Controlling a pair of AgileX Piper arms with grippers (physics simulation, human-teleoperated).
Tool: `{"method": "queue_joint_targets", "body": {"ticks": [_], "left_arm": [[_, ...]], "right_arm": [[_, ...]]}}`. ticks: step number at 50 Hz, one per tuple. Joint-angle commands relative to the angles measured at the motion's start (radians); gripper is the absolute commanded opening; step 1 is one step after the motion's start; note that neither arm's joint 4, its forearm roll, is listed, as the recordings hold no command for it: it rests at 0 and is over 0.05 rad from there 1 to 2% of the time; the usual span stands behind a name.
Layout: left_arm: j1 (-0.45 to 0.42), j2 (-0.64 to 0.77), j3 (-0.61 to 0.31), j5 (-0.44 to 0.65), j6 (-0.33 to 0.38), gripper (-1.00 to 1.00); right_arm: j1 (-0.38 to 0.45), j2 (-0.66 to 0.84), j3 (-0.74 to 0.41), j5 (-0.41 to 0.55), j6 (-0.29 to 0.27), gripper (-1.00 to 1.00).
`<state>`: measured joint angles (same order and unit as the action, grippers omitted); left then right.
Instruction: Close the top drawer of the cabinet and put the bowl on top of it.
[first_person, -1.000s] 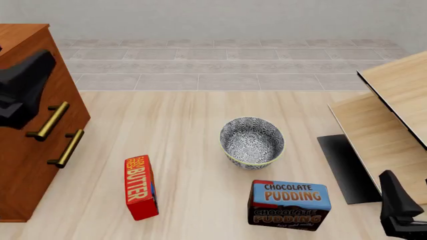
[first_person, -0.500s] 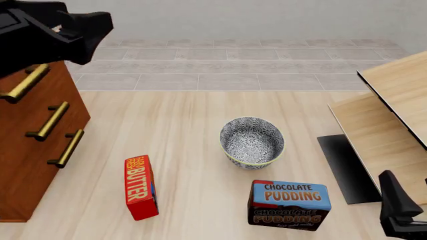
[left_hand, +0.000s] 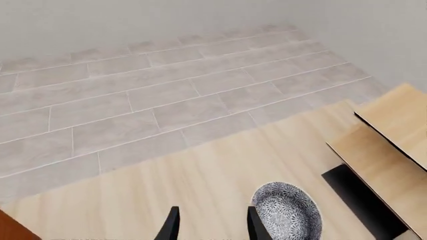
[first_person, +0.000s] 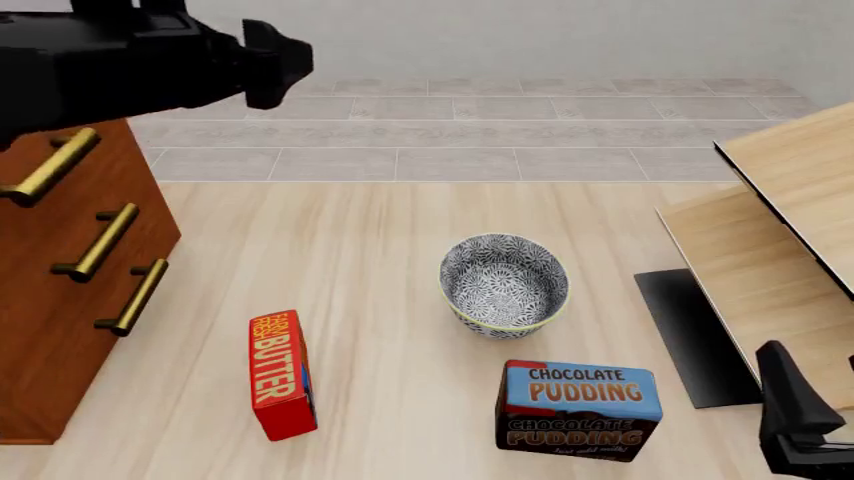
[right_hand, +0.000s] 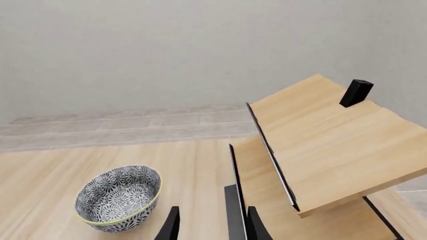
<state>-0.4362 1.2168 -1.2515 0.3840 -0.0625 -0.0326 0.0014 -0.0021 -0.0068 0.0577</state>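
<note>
Change since half a second ago: the left arm (first_person: 120, 65) has reached further right across the top of the front view; its black bulk still covers the cabinet's upper edge. Bowl, butter box, pudding box and right arm lie as before.
Change since one second ago: the left arm was then low against the cabinet front; it now sits high above it, and the top drawer handle is uncovered.
Cabinet (first_person: 54, 300): reddish-brown, at the left edge of the front view, three brass bar handles showing.
Top drawer (first_person: 40, 170): uppermost front with its brass handle; its upper part is hidden by the left arm, so whether it is fully shut cannot be told.
Bowl (first_person: 505, 284): upright on the desk (first_person: 360, 260), mid-scene, well apart from the cabinet, empty.
Bowl versus left gripper (left_hand: 210, 227): the bowl (left_hand: 287, 212) lies well away from the fingertips, not touched.
Bowl versus right gripper (right_hand: 210, 225): the bowl (right_hand: 119, 197) lies ahead and to one side, apart.
Left gripper: fingers spread, holding nothing.
Right gripper: fingers spread, holding nothing.
Right arm (first_person: 801, 420): low at the near right corner.
Butter box (first_person: 280, 373): red, near left of the bowl.
Pudding box (first_person: 579, 408): just nearer than the bowl.
Pale wood furniture (first_person: 774, 230): at right.
</note>
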Motion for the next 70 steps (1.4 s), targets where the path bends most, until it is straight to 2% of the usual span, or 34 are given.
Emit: {"method": "queue_joint_targets", "body": {"ticks": [1,26,42,64,70], "left_arm": [[-0.026,0.084,-0.042,0.013,-0.036,1.0],[-0.022,0.24,-0.029,-0.073,-0.017,1.0],[-0.06,0.3,-0.019,-0.121,-0.043,1.0],[-0.114,0.366,-0.037,-0.162,-0.131,1.0],[-0.152,0.38,-0.024,-0.182,-0.162,1.0]], "right_arm": [[0.0,0.0,-0.001,0.0,0.001,1.0],[0.001,0.0,0.0,-0.006,-0.001,1.0],[0.0,-0.001,-0.002,-0.007,-0.004,1.0],[0.006,-0.001,0.0,-0.01,-0.007,1.0],[0.007,-0.001,-0.001,-0.01,-0.01,1.0]]}}
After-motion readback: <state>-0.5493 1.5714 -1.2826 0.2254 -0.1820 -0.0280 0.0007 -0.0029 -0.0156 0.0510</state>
